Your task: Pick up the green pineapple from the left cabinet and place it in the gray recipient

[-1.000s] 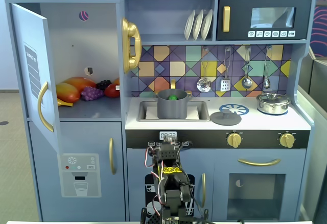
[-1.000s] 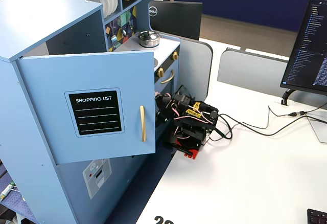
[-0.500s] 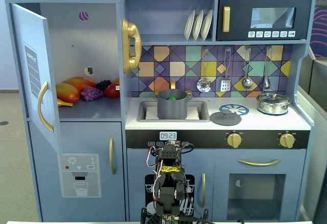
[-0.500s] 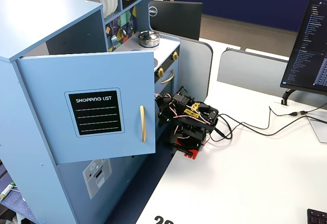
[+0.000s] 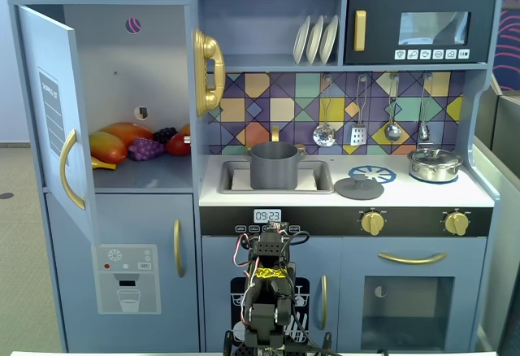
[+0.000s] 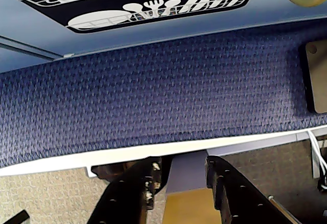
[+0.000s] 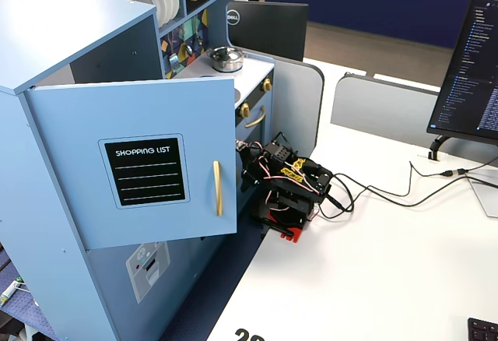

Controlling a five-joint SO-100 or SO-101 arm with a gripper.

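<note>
A: Pincer [image 6: 180, 183] state? 
B: Released, jaws apart and empty over blue carpet in the wrist view; arm folded low before the toy kitchen.
A: Green pineapple?
B: Could not make it out. Left cabinet [image 5: 122, 96] stood open with mango [image 5: 110, 146] and grapes [image 5: 146, 149] inside. Gray recipient [image 5: 275, 166] sat in the sink [image 5: 321, 184].

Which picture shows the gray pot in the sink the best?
The front fixed view shows the gray pot best: it stands upright in the sink, whole and unblocked. The wrist view shows only blue carpet and the cabinet's bottom edge, no pot. In the side fixed view the open blue door hides the sink.
</note>
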